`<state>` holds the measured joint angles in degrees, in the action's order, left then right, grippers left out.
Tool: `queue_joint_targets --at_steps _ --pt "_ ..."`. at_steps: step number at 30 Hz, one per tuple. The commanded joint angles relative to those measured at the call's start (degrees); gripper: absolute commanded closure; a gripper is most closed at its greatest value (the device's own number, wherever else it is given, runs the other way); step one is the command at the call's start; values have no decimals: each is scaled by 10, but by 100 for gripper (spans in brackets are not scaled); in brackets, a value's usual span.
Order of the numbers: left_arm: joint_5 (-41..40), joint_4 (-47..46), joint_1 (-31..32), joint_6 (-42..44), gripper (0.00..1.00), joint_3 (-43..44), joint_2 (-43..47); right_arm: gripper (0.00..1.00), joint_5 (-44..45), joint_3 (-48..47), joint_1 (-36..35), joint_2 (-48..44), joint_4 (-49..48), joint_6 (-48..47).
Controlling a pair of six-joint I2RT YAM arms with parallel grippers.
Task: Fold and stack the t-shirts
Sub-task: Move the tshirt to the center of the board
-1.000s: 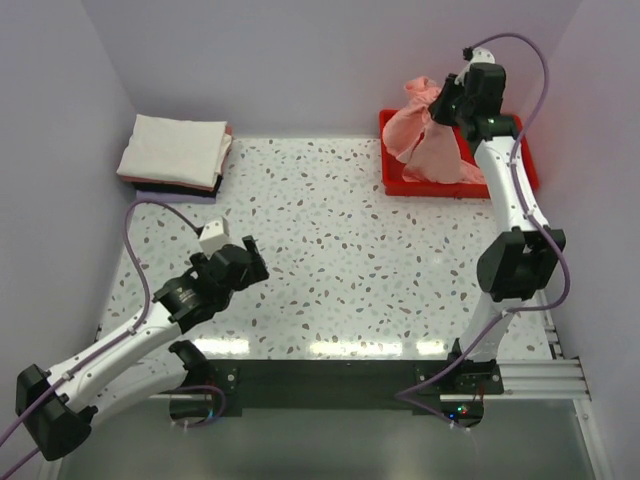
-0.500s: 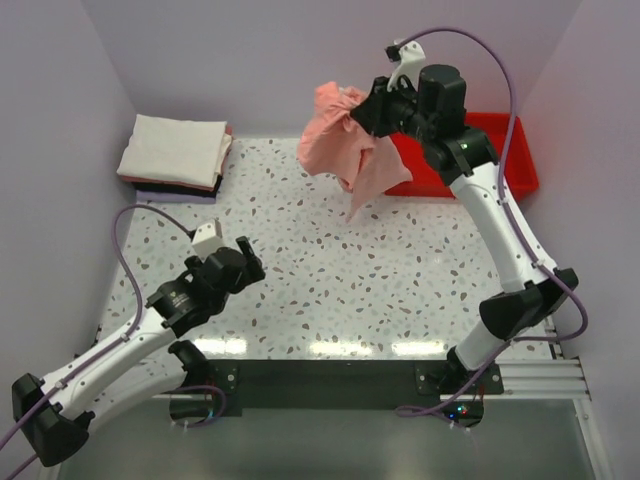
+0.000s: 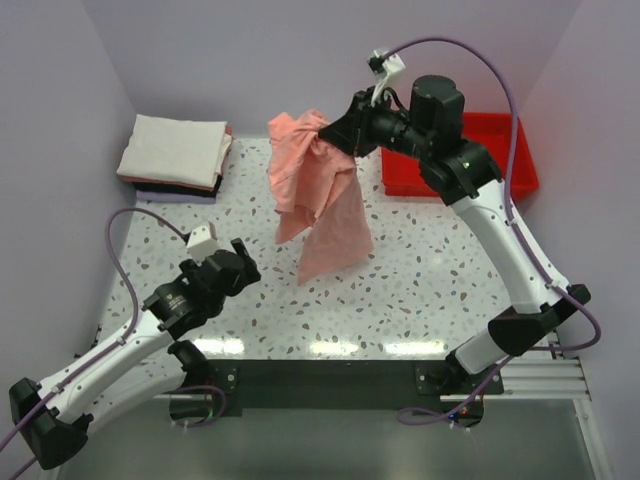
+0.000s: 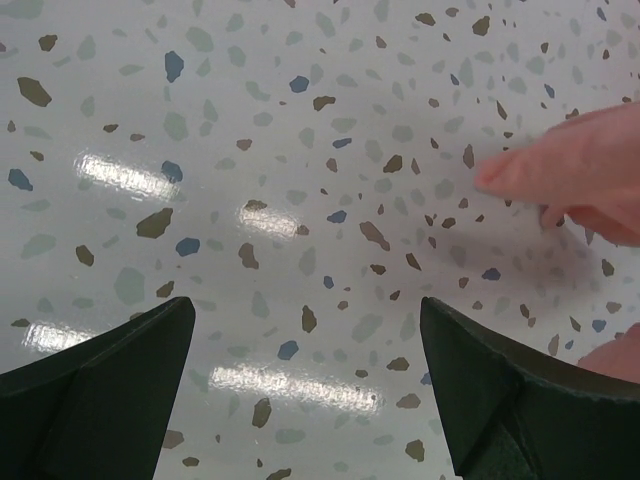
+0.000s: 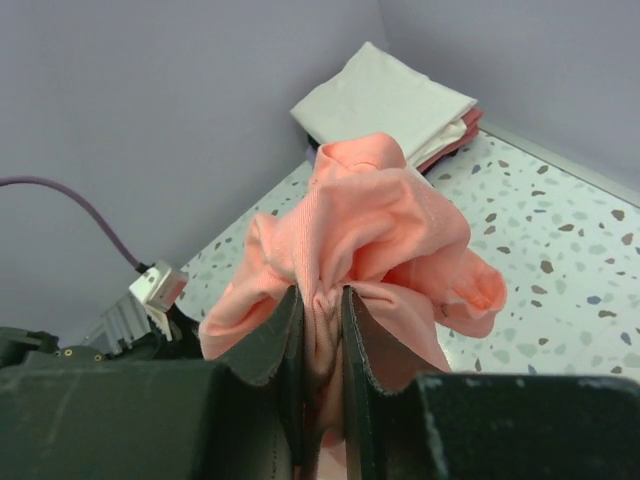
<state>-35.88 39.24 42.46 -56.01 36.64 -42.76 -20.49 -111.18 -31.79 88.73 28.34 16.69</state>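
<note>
While your right tool [image 3: 336,134] clamps bunched salmon-pink t-shirt [image 3: 322,205] aloft, right of folded stack [image 3: 175,150], cloth hangs long axis vertical; lower hem dangles just right of your left tool [image 4: 305,312], spread wide, empty, nearer arm for catching it.

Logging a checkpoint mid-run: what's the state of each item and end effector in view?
pink t-shirt: unfolded, bunched, hanging above the table
folded stack: folded, white one on top, in the far left corner
red tray: nothing in the part that shows
left end effector: open, holding nothing, above the table
right end effector: shut on the pink t-shirt
</note>
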Motion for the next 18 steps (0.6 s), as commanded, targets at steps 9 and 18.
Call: queue_joint_targets --at_steps 9,18 --pt "-10 5 1 -25 0 0 1 92 65 302 -9 -152 -140 77" --pt "26 -45 0 -2 0 -6 -58 81 12 623 185 -123 -169 131"
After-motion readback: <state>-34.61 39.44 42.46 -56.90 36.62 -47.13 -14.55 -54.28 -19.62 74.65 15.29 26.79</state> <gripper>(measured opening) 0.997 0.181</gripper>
